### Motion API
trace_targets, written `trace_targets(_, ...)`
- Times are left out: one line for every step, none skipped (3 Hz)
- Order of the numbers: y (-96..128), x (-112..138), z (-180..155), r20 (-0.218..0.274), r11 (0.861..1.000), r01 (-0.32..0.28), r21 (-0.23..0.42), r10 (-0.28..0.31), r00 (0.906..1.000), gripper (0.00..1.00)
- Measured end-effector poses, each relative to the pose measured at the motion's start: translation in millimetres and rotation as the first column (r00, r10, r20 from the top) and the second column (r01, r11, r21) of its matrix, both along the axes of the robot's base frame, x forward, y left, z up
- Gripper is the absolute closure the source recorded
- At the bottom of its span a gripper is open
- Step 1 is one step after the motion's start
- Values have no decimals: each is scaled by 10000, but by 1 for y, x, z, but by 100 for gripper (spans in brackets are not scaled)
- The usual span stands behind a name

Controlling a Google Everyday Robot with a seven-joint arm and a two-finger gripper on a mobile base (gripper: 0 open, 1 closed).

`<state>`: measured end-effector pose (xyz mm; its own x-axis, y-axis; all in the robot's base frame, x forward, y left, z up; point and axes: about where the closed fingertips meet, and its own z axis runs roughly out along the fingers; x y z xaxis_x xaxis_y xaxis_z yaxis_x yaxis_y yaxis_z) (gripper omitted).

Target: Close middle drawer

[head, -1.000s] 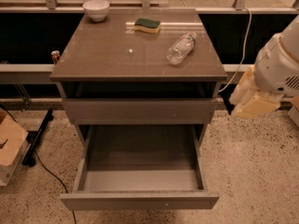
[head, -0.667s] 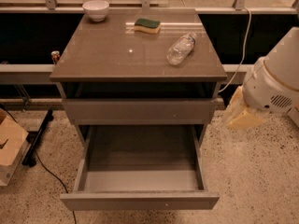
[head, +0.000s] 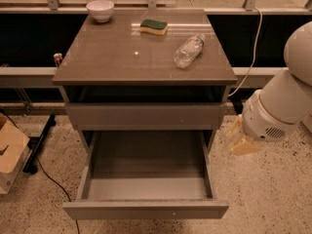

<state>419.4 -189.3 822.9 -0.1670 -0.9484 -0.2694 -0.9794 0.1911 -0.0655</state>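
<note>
The middle drawer is pulled far out of the grey-brown cabinet. Its flat front faces me low in the view and its plain grey inside holds nothing. The taller drawer front just beneath the tabletop sits almost flush. The lowest drawer is hidden under the open one. My gripper, pale yellowish at the end of the white arm, hangs to the right of the cabinet. It is level with the open drawer's right side and apart from it.
On the tabletop lie a white bowl, a green and yellow sponge and a clear plastic bottle on its side. A cardboard box and a black cable are on the speckled floor at left.
The arm and gripper have moved down and a little left, closer to the open drawer's right side. The drawer has not moved.
</note>
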Motion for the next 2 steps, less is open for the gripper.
trace_targets(12, 0, -33, -486, 9997, -81, 245, 93, 9988, 100)
trace_targets(21, 1, -66, -857, 9970, -142, 759, 207, 9961, 100)
